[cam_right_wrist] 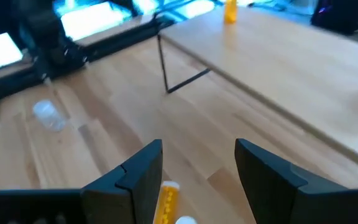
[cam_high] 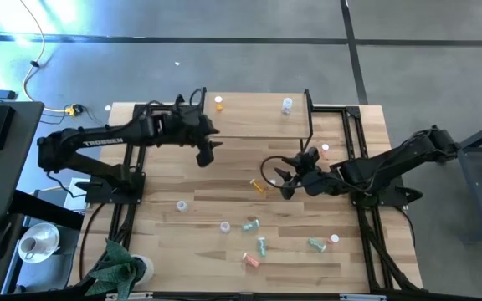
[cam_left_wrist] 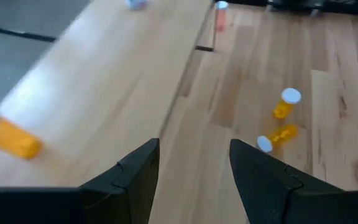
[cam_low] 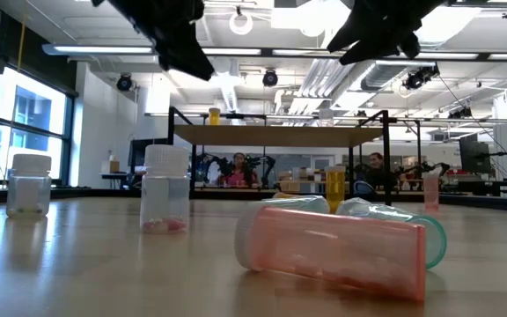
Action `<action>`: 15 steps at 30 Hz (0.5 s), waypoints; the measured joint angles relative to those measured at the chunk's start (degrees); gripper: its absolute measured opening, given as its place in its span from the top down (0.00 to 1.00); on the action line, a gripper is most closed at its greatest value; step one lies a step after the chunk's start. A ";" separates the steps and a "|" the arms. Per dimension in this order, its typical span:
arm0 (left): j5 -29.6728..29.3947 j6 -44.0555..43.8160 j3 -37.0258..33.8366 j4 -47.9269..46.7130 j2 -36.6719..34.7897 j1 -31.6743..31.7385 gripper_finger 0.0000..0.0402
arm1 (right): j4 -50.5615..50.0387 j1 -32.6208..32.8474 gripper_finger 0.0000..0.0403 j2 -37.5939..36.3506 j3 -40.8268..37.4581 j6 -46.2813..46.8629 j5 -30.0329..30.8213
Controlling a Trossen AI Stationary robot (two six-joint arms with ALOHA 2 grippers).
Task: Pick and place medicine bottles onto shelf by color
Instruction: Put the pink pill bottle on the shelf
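The shelf (cam_high: 258, 117) stands at the table's far middle. An orange bottle (cam_high: 218, 103) stands on its left end and a clear bottle (cam_high: 287, 105) on its right end. My left gripper (cam_high: 206, 157) is open and empty, raised just in front of the shelf's left part; its wrist view (cam_left_wrist: 194, 146) shows the shelf's orange bottle (cam_left_wrist: 11, 138). My right gripper (cam_high: 284, 182) is open and empty, raised above the table's middle. Two orange bottles lie or stand on the table below it: one upright (cam_left_wrist: 286, 102) and one on its side (cam_high: 258, 186), also in the right wrist view (cam_right_wrist: 165, 202).
Loose bottles sit on the near half of the table: clear ones (cam_high: 182, 205) (cam_high: 224, 226), green ones (cam_high: 250, 224) (cam_high: 262, 246) (cam_high: 316, 244), and a pink one on its side (cam_high: 250, 260). A pink bottle (cam_low: 429, 189) stands farther right. The shelf's black legs (cam_right_wrist: 163, 62) stand near both grippers.
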 joint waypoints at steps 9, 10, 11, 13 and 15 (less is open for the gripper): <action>1.30 0.01 -10.35 15.90 -0.34 -2.13 0.54 | -4.15 -0.66 0.52 -6.68 0.00 0.09 13.05; 2.21 0.02 -11.66 17.81 -0.75 -2.13 0.54 | -5.12 -0.99 0.52 -7.83 0.00 0.28 13.51; 2.96 0.03 -12.86 19.95 -0.97 -2.13 0.54 | -6.09 -1.39 0.52 -8.96 0.00 1.00 13.94; 4.23 -0.22 -14.90 22.31 -0.98 -2.13 0.54 | -8.62 -2.35 0.52 -11.35 0.00 3.15 14.17; 4.96 -1.17 -16.75 23.57 -0.96 -2.05 0.54 | -11.76 -3.48 0.52 -13.54 0.00 6.31 14.06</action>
